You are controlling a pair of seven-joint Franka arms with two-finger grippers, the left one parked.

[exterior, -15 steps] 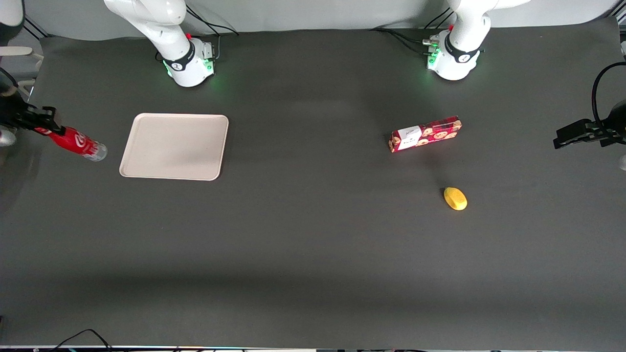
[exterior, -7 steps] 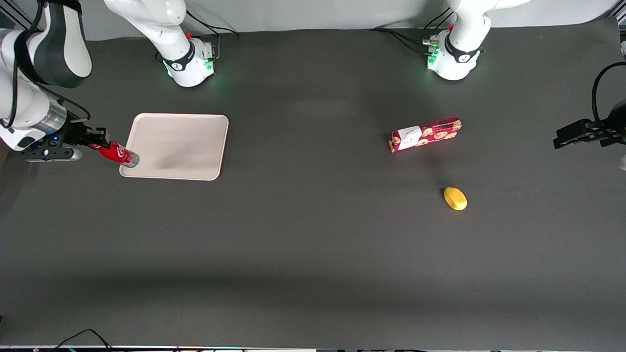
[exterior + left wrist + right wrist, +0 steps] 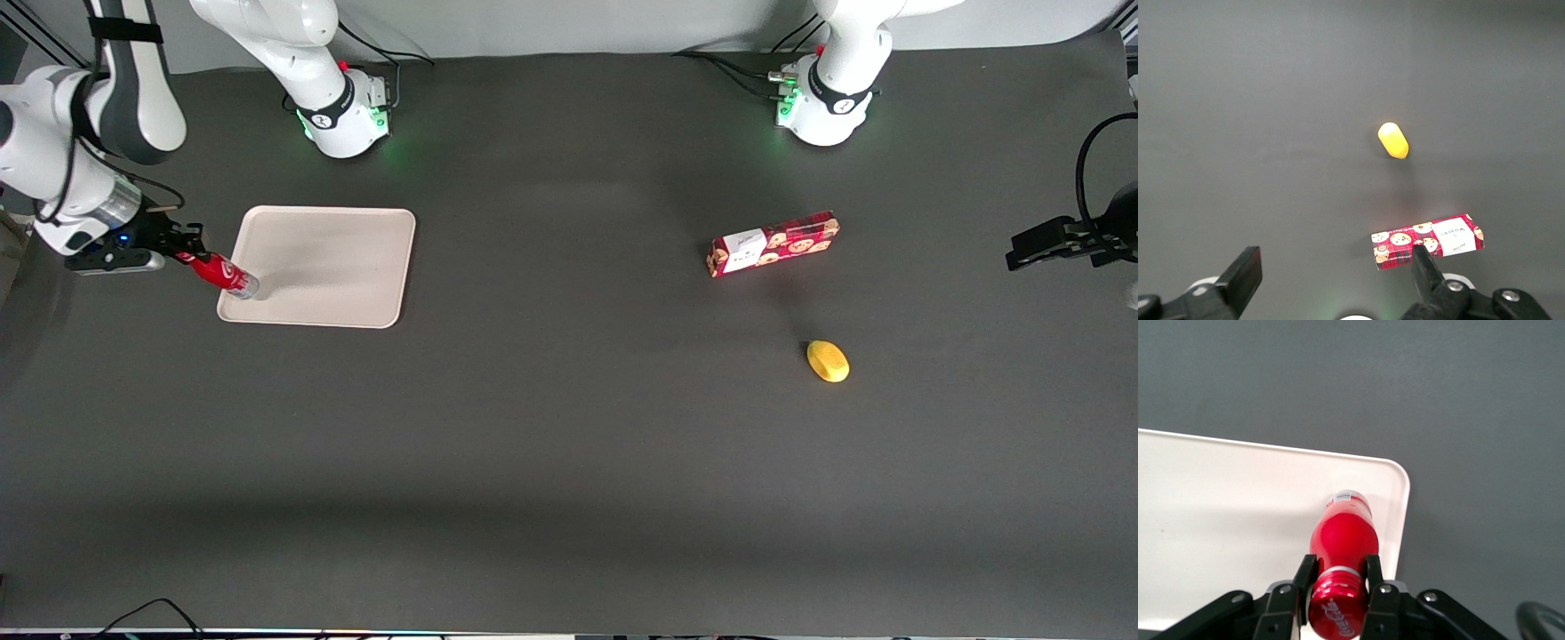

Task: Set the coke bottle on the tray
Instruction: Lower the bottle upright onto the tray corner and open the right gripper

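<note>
Front view: the gripper (image 3: 185, 250) was seen at the working arm's end of the table (image 3: 569, 462), its fingers clamped on the neck of the coke bottle (image 3: 222, 274). The bottle was held tilted, its silvery base lying over the corner of the tray (image 3: 338, 267) nearest the camera on that side; whether the base touched the tray surface could not be told from this view.

In the right wrist view, the gripper (image 3: 1338, 587) was shown from above, with its black fingers (image 3: 1305, 577) pressed against both sides of the bottle just below the red cap. The coke bottle (image 3: 1341, 543) was seen held above the tray (image 3: 1218, 507), near the rounded corner and close to the low rim. White script was visible on the cap, too small to be read in full.

In the left wrist view alone, a red cookie box (image 3: 1428, 241) with a white label and a yellow object (image 3: 1393, 140) were shown close up; the label's writing could not be read.

Most of the tray was left bare, and wide open table surface was seen between the tray and the cookie box (image 3: 773, 243).
</note>
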